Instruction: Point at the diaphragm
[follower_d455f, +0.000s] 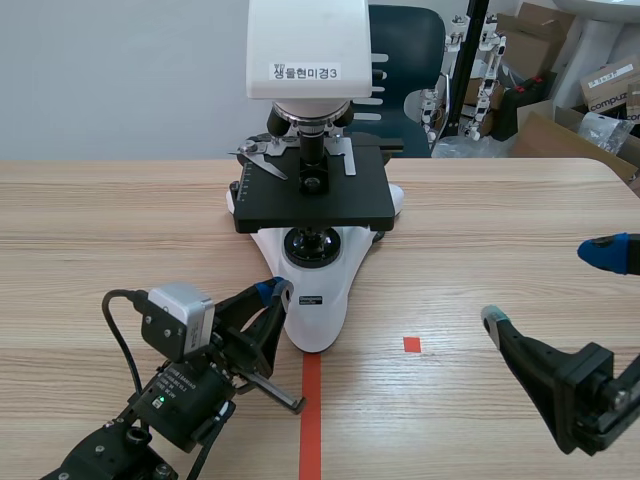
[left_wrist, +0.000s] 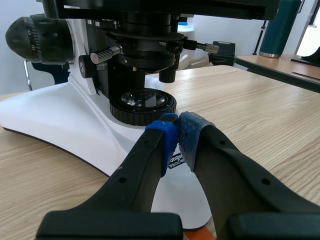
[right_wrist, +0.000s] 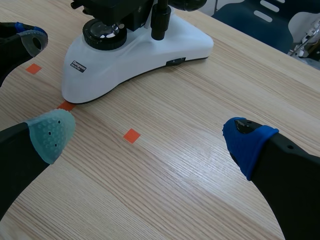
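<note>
**Pointing at the diaphragm**

Shut tight: the left claw (left_wrist: 179, 131), blue and grey pads (left_wrist: 192, 132) pressed tip to tip, nothing held. Poised low over the front tongue of the white base (left_wrist: 60, 120), just short of the round light lens (left_wrist: 143, 102) set into it. Aimed forward and a little upward, toward the black diaphragm (left_wrist: 147, 50) slung under the stage (follower_d455f: 315, 195), directly above that lens, with a small knurled lever jutting out beside it. No contact, going by the left wrist view: open air between the tips and the black ring.

Spread wide and empty: the right claw (right_wrist: 150, 137), high over bare counter (follower_d455f: 480, 220), well apart from the microscope (follower_d455f: 310, 150) and near the small orange square mark (follower_d455f: 412, 344). No part in the pointing, by the look of it.

Upright at the middle of the counter, front toward the robot: the microscope itself, the diaphragm tucked out of sight beneath the stage in the scene view.

Judged as most of the way there. Done: fingers closed into a pointer, the tip brought to the right part of the instrument. Left: not clear, whether any raising of the tip to single out the diaphragm rather than the lens below, or something else. Hard to say whether the present aim already counts as a clear point.
</note>
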